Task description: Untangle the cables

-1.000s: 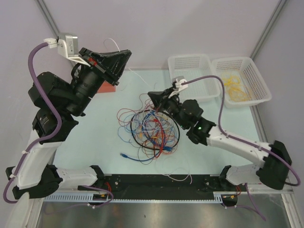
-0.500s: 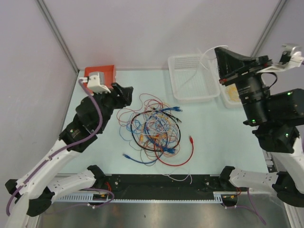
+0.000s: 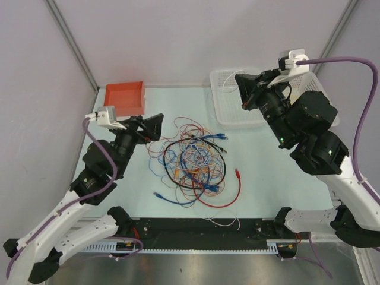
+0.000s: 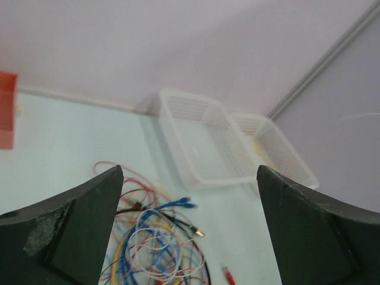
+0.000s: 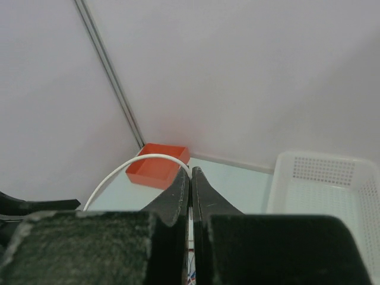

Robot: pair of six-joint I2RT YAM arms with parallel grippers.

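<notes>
Top external: right hand (image 3: pixel 240 82) is clamped shut on one white cable (image 5: pixel 127 167) and held raised over a white basket (image 3: pixel 228 113); the cable is not yet dropped in. Left hand (image 3: pixel 154 126) is spread fully apart, empty, just beside the tangle (image 3: pixel 193 159) in the middle of the tabletop (image 3: pixel 267 178). A red cable (image 3: pixel 236 189) lies partly clear at the tangle's right edge; the bulk looks knotted; task is judged early, with most of the separating left.

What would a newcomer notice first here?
The multicoloured tangle of cables at the middle of the table, with a red cable looped out to its right. Then the right gripper, raised above the white basket with jaws shut on a white cable, and the left gripper wide open beside the tangle.
</notes>
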